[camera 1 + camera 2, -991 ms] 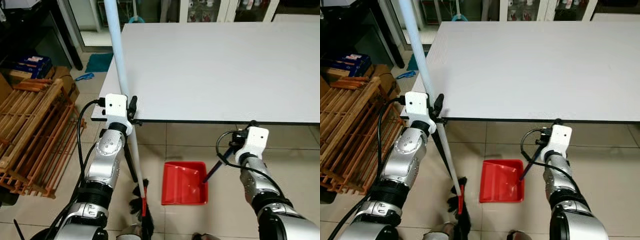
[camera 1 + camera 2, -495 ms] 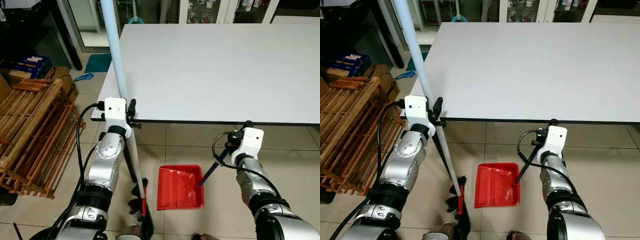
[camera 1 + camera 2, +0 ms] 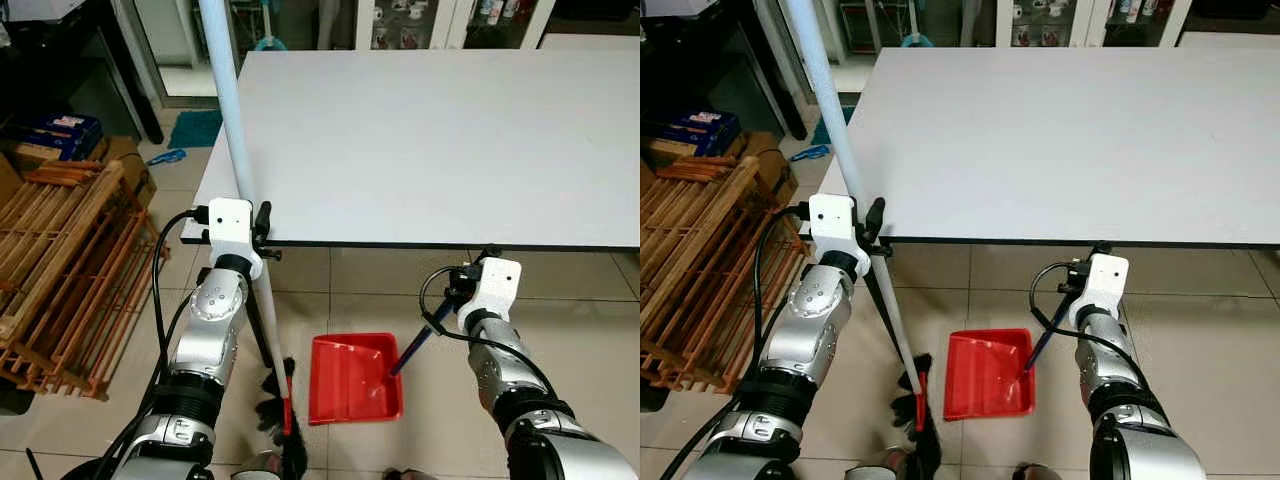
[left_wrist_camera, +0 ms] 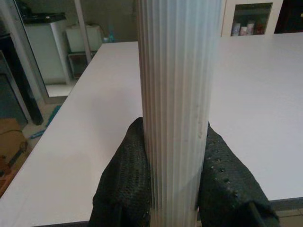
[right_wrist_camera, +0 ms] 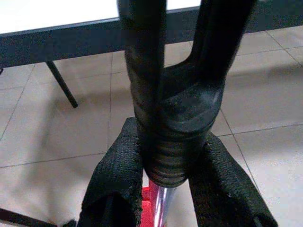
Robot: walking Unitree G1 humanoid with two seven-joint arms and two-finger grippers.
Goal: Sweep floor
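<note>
The left gripper point(image 3: 262, 218) fingers pinch the near-upright broom pole point(image 3: 233, 135), whose bristles point(image 3: 285, 415) rest on the floor just left of the red dustpan point(image 3: 350, 378), its handle point(image 3: 412, 345) pinched by the right gripper point(image 5: 163, 184).

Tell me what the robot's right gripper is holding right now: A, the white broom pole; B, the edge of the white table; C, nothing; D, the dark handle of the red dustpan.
D: the right gripper is clamped on the dark handle that runs down to the red dustpan on the floor.
</note>
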